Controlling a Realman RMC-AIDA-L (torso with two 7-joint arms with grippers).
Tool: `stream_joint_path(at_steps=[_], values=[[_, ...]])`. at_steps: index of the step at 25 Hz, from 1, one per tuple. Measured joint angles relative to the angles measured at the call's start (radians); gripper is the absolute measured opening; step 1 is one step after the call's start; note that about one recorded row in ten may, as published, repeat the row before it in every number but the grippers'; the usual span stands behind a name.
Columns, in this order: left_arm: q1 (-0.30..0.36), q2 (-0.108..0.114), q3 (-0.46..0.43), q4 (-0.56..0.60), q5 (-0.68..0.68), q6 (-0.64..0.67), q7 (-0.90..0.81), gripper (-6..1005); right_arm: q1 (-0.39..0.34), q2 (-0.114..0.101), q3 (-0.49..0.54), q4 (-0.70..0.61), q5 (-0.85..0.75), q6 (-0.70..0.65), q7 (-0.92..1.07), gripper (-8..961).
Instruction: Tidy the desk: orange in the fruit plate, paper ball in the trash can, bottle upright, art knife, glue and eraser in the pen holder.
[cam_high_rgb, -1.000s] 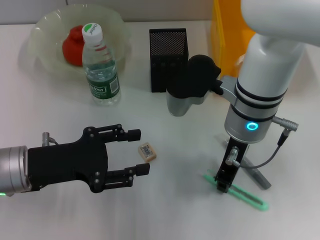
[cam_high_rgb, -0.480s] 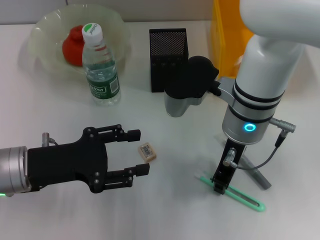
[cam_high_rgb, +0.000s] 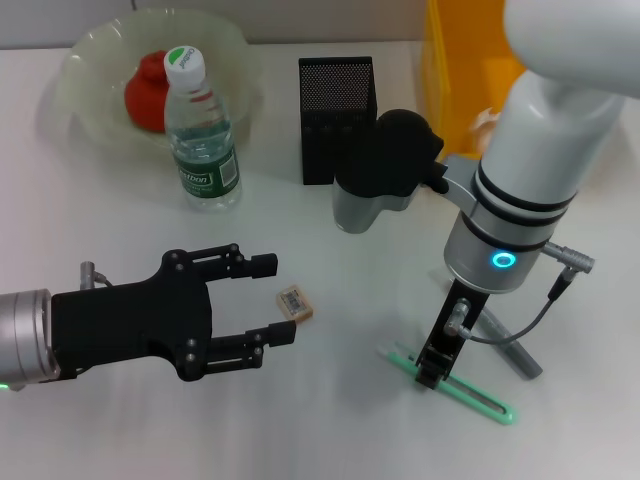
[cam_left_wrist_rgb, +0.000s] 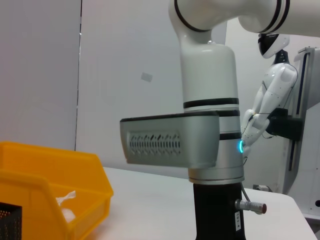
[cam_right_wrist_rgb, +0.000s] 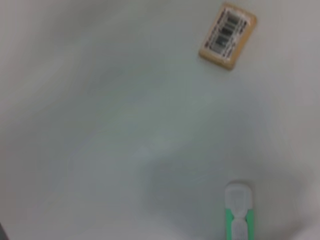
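Dragged toward the eraser (cam_high_rgb: 295, 303), the art knife (cam_high_rgb: 450, 379) had slid under the right gripper (cam_high_rgb: 432, 370), whose fingers pinched it near the middle (probably for lifting to the pen holder (cam_high_rgb: 336, 118)). Beside the eraser, the left gripper (cam_high_rgb: 268, 300) hovered, fingers spread.

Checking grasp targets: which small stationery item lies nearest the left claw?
The eraser, tan with a barcode label, lies just beyond the open left claw; the green art knife sits under the right claw.

White desk (cam_high_rgb: 90, 240) under even light, pale grey wall panels (cam_left_wrist_rgb: 125, 60) behind.
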Motion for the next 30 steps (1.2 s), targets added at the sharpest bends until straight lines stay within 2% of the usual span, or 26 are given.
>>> stream_joint_path(at_steps=[11, 12, 13, 16, 23, 25, 28, 30], values=[[-0.005, 0.000, -0.009, 0.000, -0.001, 0.000, 0.001, 659, -0.142, -0.008, 0.131, -0.225, -0.081, -0.057, -0.009, 173], [-0.006, 0.000, -0.010, 0.000, -0.001, 0.000, 0.001, 659, -0.178, -0.008, 0.169, -0.281, -0.087, -0.068, -0.018, 173], [-0.006, 0.000, -0.010, 0.000, -0.001, 0.000, 0.001, 658, -0.178, -0.008, 0.169, -0.281, -0.087, -0.068, -0.018, 173], [-0.007, 0.000, -0.010, 0.000, -0.001, 0.000, 0.001, 658, -0.243, -0.008, 0.246, -0.395, -0.093, -0.075, -0.038, 173], [-0.008, -0.001, -0.012, 0.000, -0.001, 0.000, 0.001, 657, -0.323, -0.005, 0.368, -0.515, -0.082, -0.037, -0.098, 173], [-0.008, -0.001, -0.016, 0.000, -0.001, 0.000, 0.001, 657, -0.353, -0.005, 0.425, -0.529, -0.015, 0.035, -0.158, 174], [-0.008, -0.001, -0.021, 0.000, -0.001, 0.000, 0.001, 656, -0.368, -0.005, 0.457, -0.521, 0.056, 0.074, -0.208, 174], [-0.008, -0.001, -0.022, 0.000, -0.001, 0.000, 0.001, 656, -0.401, -0.005, 0.503, -0.506, 0.183, 0.151, -0.304, 174]])
